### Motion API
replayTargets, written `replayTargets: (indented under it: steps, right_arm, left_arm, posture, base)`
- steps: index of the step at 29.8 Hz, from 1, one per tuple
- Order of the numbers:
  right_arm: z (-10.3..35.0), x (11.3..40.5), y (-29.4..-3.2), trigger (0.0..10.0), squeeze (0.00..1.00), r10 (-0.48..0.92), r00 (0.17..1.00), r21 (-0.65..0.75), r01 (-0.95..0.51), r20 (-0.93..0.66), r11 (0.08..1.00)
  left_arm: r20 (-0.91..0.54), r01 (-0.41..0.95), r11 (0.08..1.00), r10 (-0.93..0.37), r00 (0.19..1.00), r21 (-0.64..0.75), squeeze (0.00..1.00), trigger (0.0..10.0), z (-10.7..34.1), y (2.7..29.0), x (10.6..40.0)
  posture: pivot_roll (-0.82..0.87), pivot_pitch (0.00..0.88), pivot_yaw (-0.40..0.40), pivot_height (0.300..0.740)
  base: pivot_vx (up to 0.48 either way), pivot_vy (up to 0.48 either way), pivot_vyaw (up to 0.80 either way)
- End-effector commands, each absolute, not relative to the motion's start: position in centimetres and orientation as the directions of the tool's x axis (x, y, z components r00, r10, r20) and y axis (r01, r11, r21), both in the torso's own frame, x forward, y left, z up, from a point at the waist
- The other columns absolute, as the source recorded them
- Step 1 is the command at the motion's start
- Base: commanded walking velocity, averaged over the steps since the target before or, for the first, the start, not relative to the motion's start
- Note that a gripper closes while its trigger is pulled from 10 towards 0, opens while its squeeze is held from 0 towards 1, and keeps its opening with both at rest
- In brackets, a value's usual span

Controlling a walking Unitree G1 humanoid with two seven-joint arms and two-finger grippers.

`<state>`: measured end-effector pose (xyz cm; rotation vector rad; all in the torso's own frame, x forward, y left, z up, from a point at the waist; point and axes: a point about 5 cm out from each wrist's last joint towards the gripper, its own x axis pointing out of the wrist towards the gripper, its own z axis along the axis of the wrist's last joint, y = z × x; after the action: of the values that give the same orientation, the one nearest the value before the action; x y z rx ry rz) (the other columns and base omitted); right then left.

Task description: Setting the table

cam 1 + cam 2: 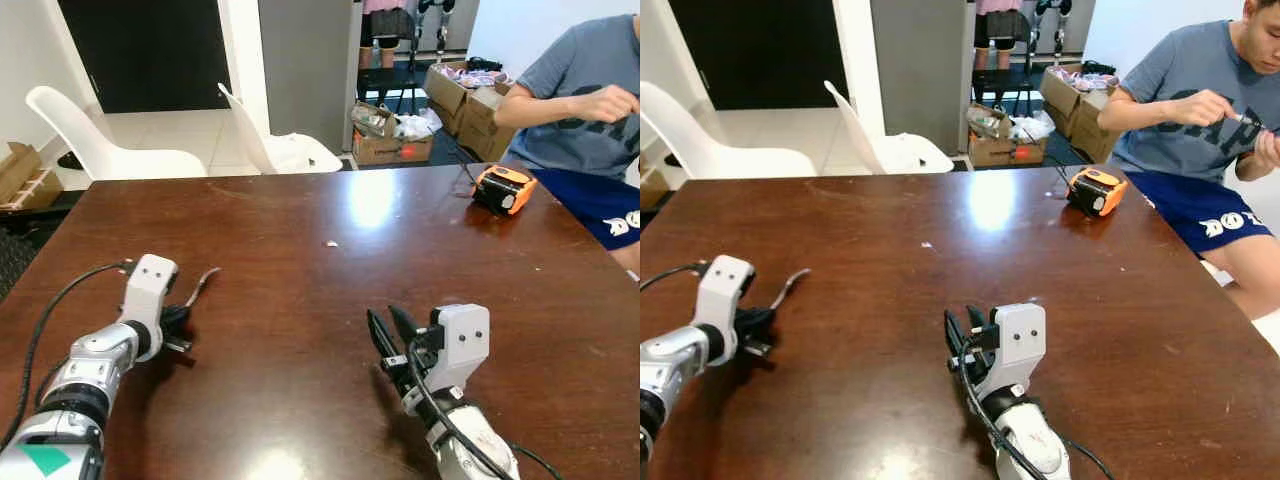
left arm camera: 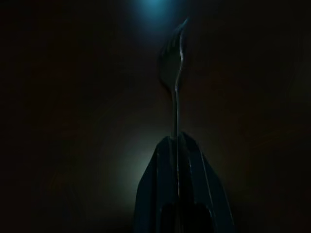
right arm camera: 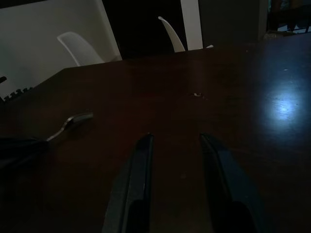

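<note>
A silver fork (image 1: 202, 281) juts out over the dark wooden table (image 1: 300, 230) at its left side, held by the handle in my left gripper (image 1: 176, 322), which is shut on it. The left wrist view shows the fork (image 2: 173, 73) running straight out from between the closed fingers (image 2: 148, 189), tines at the far end. My right gripper (image 1: 392, 330) rests low over the table's near middle, open, with nothing between its fingers (image 3: 136, 179). From the right wrist view the fork (image 3: 70, 124) lies off to one side.
An orange and black device (image 1: 503, 188) sits at the table's far right. A seated person (image 1: 1200, 110) in a grey shirt is beside that corner. Two white chairs (image 1: 110, 150) stand behind the far edge. A small crumb (image 1: 332, 243) lies mid-table. Cardboard boxes (image 1: 385, 140) clutter the floor beyond.
</note>
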<state>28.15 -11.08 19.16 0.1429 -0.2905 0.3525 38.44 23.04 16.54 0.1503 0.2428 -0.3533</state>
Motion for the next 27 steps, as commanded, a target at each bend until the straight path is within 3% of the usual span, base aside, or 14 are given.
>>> replayTargets:
  steps: [1,5,6,10,20,24,27]
  right_arm:
    - [18.7,28.2,-11.1,10.0,0.00,0.317,0.906,0.099,-0.356,0.281,0.929]
    - [18.7,28.3,-11.0,10.0,0.00,0.319,0.904,0.107,-0.361,0.283,0.926]
    - [19.1,28.4,-10.9,10.0,0.00,0.318,0.900,0.167,-0.377,0.298,0.911]
    - [19.8,28.5,-10.7,10.0,0.00,0.329,0.886,0.255,-0.418,0.326,0.872]
    - [20.5,28.0,-10.2,10.0,0.00,0.394,0.839,0.408,-0.531,0.375,0.743]
    - [20.2,27.7,-10.1,10.0,0.00,0.414,0.832,0.425,-0.547,0.369,0.721]
    - [20.0,27.5,-10.2,10.0,0.00,0.429,0.830,0.434,-0.554,0.357,0.711]
  left_arm:
    - [-0.408,0.420,0.907,-0.390,0.825,-0.019,0.00,10.0,12.1,21.6,36.8]
    - [-0.338,0.400,0.913,-0.402,0.851,-0.079,0.00,10.0,13.0,20.9,36.9]
    - [-0.249,0.367,0.916,-0.398,0.883,-0.161,0.00,10.0,14.5,20.3,36.8]
    - [-0.162,0.348,0.904,-0.393,0.905,-0.249,0.00,10.0,16.0,19.7,36.6]
    - [-0.120,0.352,0.857,-0.421,0.899,-0.376,0.00,10.0,17.4,18.0,34.3]
    - [-0.121,0.331,0.877,-0.393,0.912,-0.348,0.00,10.0,17.9,17.8,33.4]
    - [-0.091,0.271,0.956,-0.282,0.955,-0.112,0.00,10.0,19.0,18.5,33.2]
  posture:
    - [0.00,0.240,0.131,0.740]
    - [0.01,0.234,0.129,0.740]
    - [0.01,0.230,0.128,0.740]
    - [0.01,0.218,0.127,0.740]
    - [0.01,0.184,0.128,0.740]
    - [0.01,0.180,0.129,0.740]
    - [0.01,0.175,0.126,0.740]
  base:
    - [0.000,0.000,0.00]
    - [0.000,0.000,0.00]
    - [0.000,0.000,0.00]
    - [0.000,0.000,0.00]
    - [0.000,0.000,0.00]
    - [0.000,0.000,0.00]
    - [0.000,0.000,0.00]
